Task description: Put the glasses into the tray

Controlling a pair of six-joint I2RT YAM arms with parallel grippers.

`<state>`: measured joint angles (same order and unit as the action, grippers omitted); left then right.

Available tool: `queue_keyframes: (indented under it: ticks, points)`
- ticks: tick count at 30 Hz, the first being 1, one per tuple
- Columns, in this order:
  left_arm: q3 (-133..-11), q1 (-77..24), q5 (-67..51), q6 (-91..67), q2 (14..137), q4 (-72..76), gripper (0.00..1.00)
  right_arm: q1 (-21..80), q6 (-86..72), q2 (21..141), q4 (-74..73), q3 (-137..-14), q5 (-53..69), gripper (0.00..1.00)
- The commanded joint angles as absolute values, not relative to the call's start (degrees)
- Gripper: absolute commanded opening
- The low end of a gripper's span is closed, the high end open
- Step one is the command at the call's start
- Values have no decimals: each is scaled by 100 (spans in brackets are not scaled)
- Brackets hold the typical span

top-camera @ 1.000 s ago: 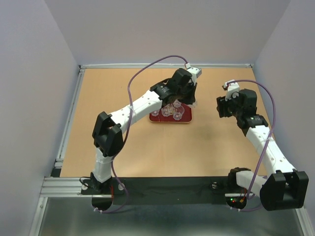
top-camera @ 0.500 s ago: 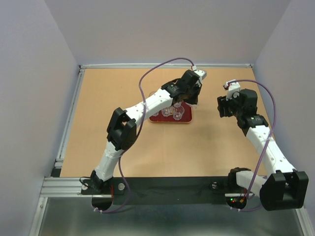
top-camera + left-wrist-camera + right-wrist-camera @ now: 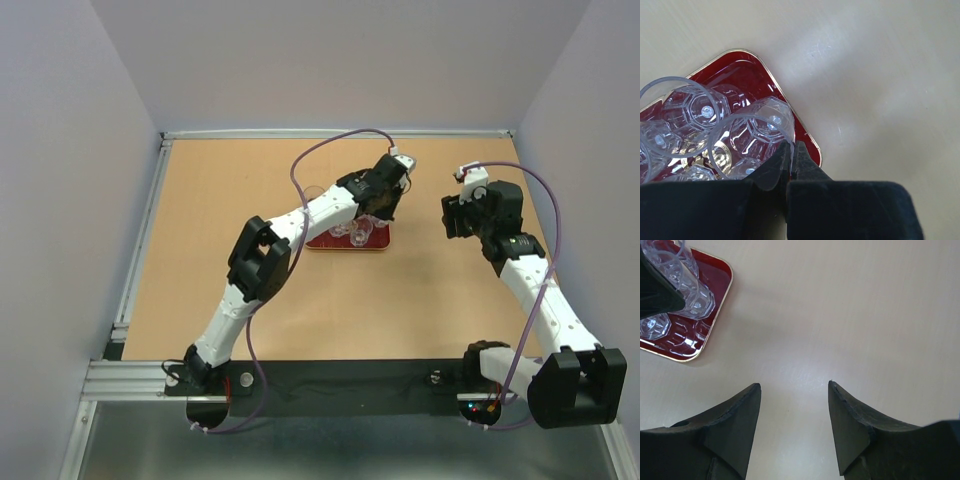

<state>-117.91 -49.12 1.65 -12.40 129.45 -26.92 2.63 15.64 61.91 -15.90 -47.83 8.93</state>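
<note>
The dark red tray [image 3: 322,243] lies mid-table with several clear glasses [image 3: 340,231] in it. My left gripper [image 3: 380,208] hangs over the tray's right end. In the left wrist view it [image 3: 791,150] is shut on the rim of one glass [image 3: 767,122], which sits over the tray [image 3: 807,140] near its corner. I cannot tell if that glass touches the tray. Another glass [image 3: 690,107] stands beside it, near the gold emblem [image 3: 720,157]. My right gripper [image 3: 448,216] [image 3: 792,387] is open and empty over bare table, right of the tray [image 3: 722,272].
The tan table is fenced by a metal rail at the left [image 3: 140,250] and by grey walls behind and at both sides. A purple cable [image 3: 330,145] loops above the left arm. The left arm's elbow [image 3: 260,262] hangs over the table's middle.
My left arm has moved down, lowering its gripper and the glass towards the tray's right end. The right arm has not moved.
</note>
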Motion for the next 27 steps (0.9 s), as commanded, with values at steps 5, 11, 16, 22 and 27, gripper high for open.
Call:
queue_keyframes:
  ticks: [5,11,16,22,27]
  points:
    - [-12348,-4939,404,-1055,13034,-2716,1,211,1538,6135,-1283,-4658,826,62]
    - [-12480,-4939,510,-1037,13175,-2795,10,211,1547,6126,-1275,-4667,826,62]
    - [-12489,-4948,554,-1037,13210,-2830,14,202,1547,6117,-1274,-4667,818,62]
    - [-12489,-4948,571,-1020,13227,-2856,21,202,1538,6126,-1266,-4658,817,62]
    - [-12472,-4975,554,-1020,13175,-2874,29,202,1547,6135,-1266,-4658,809,62]
